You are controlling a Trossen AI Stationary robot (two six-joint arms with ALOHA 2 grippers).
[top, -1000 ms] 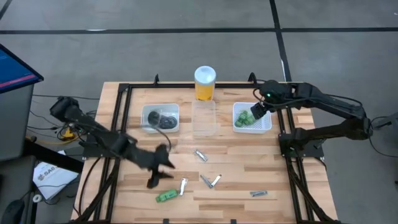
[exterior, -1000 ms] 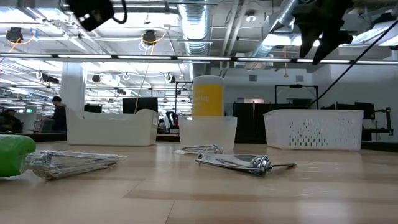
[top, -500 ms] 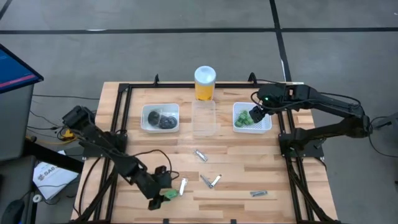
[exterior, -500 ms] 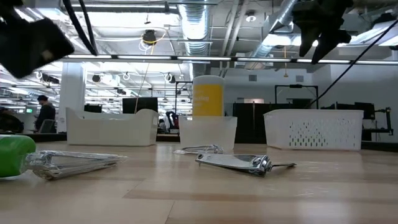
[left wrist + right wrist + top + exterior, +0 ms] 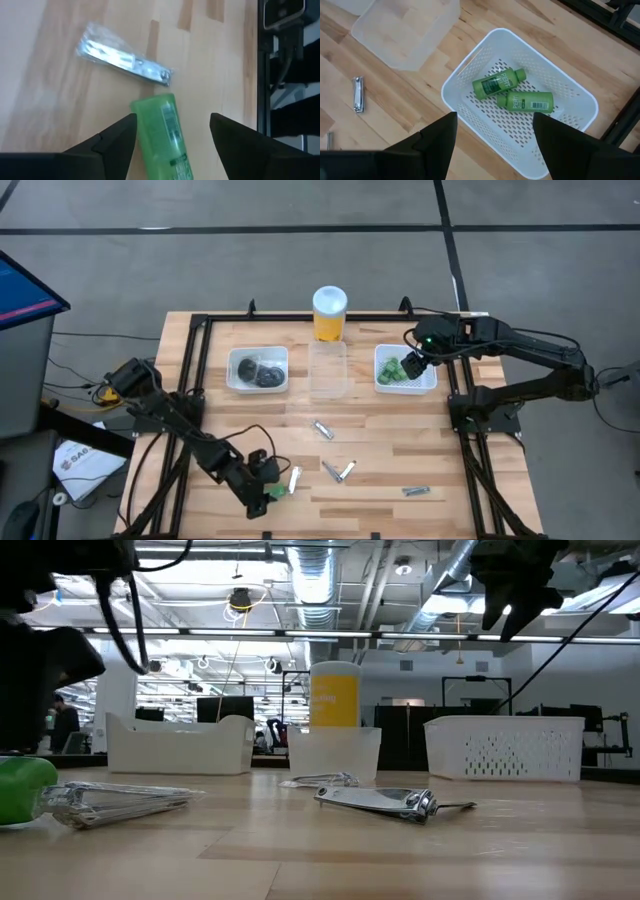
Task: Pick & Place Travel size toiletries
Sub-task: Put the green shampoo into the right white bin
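A green bottle (image 5: 162, 132) is seen lying flat on the wooden table (image 5: 400, 450) near its front edge, between the spread fingers of the left gripper (image 5: 172, 145), ungripped. Its long axis runs along the gripper's reach, one end beside a wrapped silvery nail clipper (image 5: 125, 55).

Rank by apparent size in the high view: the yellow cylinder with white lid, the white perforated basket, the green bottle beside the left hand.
1. White perforated basket
2. Yellow cylinder with white lid
3. Green bottle, partly hidden by the left hand
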